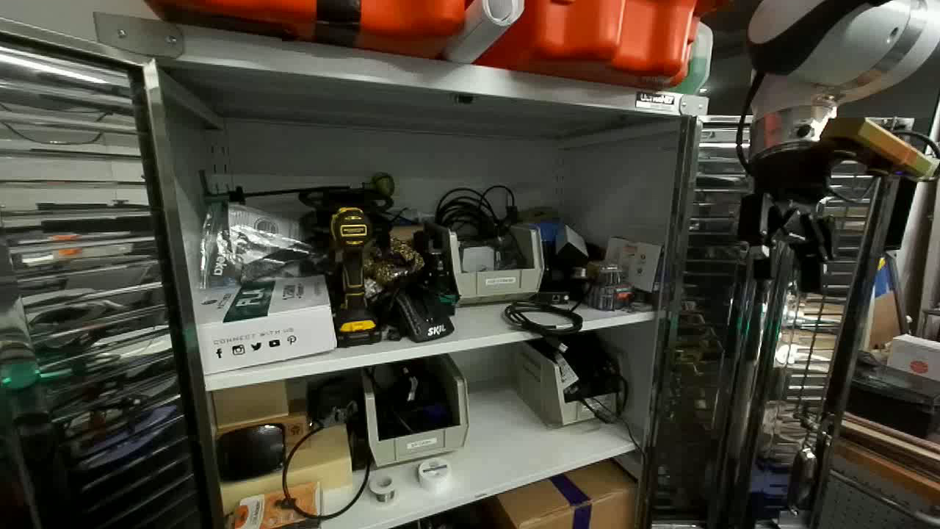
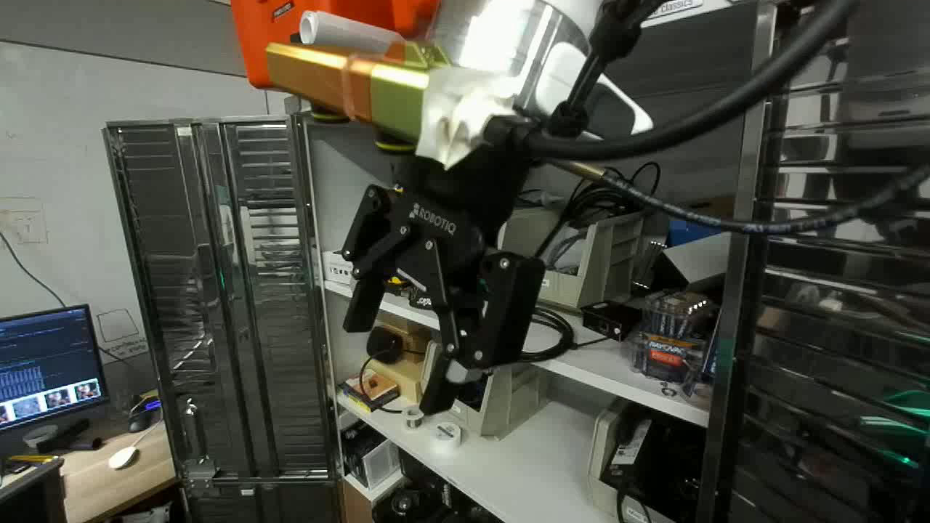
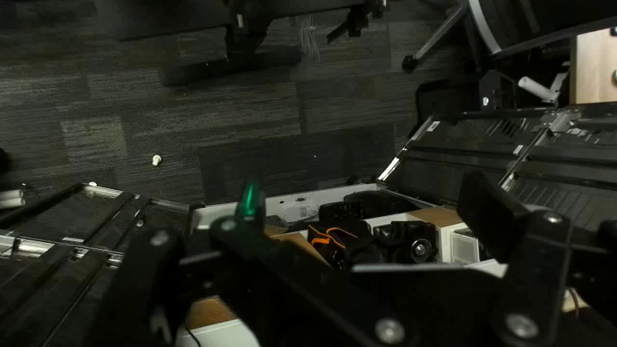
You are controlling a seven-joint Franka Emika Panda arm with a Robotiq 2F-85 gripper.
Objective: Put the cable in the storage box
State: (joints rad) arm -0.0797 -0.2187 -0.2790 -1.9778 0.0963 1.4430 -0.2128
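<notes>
The white upper shelf point(image 1: 474, 327) facing me carries a printed white box point(image 1: 266, 327), a yellow-and-black drill point(image 1: 352, 272) upright on its base, a light-grey bin point(image 1: 488, 290), a battery pack point(image 1: 608, 292) and, at the front edge, a coiled black cable point(image 1: 545, 330). Below, the white lower shelf point(image 1: 507, 448) bears a second light-grey bin point(image 1: 400, 447) and, apart from it, a third bin point(image 1: 540, 386), with a small spool point(image 1: 382, 489) and a white roll point(image 1: 435, 476) side by side near the edge.
</notes>
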